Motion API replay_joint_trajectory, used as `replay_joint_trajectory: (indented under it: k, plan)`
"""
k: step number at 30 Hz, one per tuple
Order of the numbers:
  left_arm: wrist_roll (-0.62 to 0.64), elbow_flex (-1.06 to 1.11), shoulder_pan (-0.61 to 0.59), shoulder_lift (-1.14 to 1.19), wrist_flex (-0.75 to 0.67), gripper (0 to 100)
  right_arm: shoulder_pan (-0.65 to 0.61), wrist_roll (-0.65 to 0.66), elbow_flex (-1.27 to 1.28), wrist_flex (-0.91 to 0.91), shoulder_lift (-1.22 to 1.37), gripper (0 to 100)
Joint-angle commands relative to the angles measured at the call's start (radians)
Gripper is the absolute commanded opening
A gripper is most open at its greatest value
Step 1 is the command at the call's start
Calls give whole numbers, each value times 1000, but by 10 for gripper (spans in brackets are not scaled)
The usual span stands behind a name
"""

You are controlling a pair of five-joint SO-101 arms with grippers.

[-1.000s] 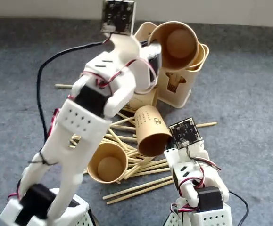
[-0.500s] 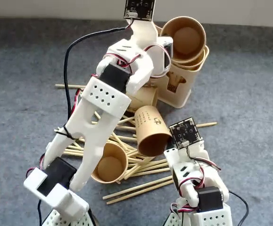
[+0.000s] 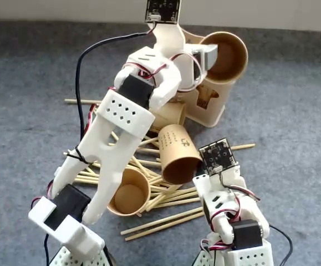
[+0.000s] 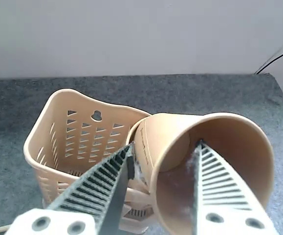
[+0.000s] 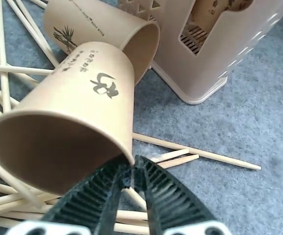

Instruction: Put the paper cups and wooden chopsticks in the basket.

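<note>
Overhead, the basket (image 3: 215,113) is seen standing on the grey mat (image 3: 299,144). Through a cut-out in its wall a tan printed surface (image 3: 204,97) is visible inside, though its dark motif cannot be read. At the basket's rim a cup (image 3: 229,52) is seen at the left gripper (image 3: 209,54) and tipped onto its side. In front of the basket the printed cup (image 3: 177,149) lies on its side, with dark characters on its wall. Farther from the basket the open cup (image 3: 128,193) is found among the wooden chopsticks (image 3: 160,219), its mouth turned upward.

From the left wrist, the basket wall is shown pierced by triangular slots and one heart-shaped hole. The tipped cup is seen just beside the basket's rim, with small print down its outer wall that is too fine to be read. The left gripper is open around that wall, one jaw outside the cup and one inside.

From the right wrist, the right gripper (image 5: 131,169) is drawn to a narrow slit, its tips against the printed cup's rim. Whether the rim is pinched cannot be told. Between that cup and the basket the tree-marked cup (image 5: 107,29) lies with its mouth toward the basket. Chopsticks are spread beneath both cups.
</note>
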Motion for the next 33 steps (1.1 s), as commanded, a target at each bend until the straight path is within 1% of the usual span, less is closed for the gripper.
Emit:
replay_joint_trajectory:
  k: [1, 6, 17, 20, 25, 33]
  plan:
    - [12, -62, 21, -16, -2, 221, 5, -2, -4, -28, -7, 6]
    - [14, -62, 21, -7, -9, 220, 5, -2, -4, -28, -7, 6]
    - [12, -51, 30, -4, -173, 217, 5, -2, -2, -28, -7, 6]
    - [11, -62, 31, 44, -201, 217, 5, -2, -2, -28, -7, 6]
    - [11, -64, 24, 136, -295, 216, 5, -2, -2, -28, -7, 6]
    - [11, -64, 24, 120, -302, 216, 4, -2, -2, -28, -7, 6]
